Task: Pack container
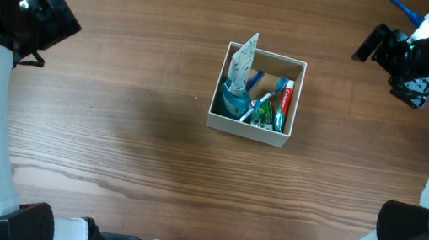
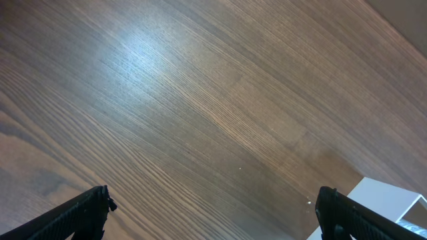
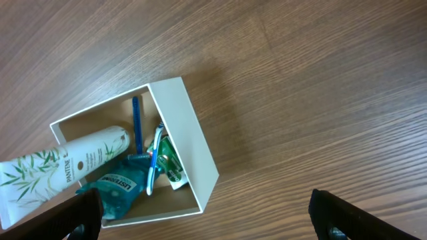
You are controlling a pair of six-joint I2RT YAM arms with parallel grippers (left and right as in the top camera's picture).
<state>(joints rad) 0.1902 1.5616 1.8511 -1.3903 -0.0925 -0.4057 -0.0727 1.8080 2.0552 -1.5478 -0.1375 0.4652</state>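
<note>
The container (image 1: 249, 130), a square white cardboard box with a brown inside, stands mid-table. It holds a white Pantene tube (image 1: 243, 60) leaning out of its far left corner, a teal mouthwash bottle (image 1: 230, 101), a blue toothbrush, and red and green toothpaste tubes (image 1: 283, 105). The right wrist view shows the box (image 3: 193, 133) with the tube (image 3: 60, 163) and bottle (image 3: 117, 193). My left gripper (image 2: 213, 213) is open and empty, raised at the far left. My right gripper (image 3: 207, 213) is open and empty, raised at the far right. A box corner (image 2: 387, 197) shows in the left wrist view.
Bare wooden tabletop (image 1: 109, 138) surrounds the box on all sides. The arm bases sit at the near edge.
</note>
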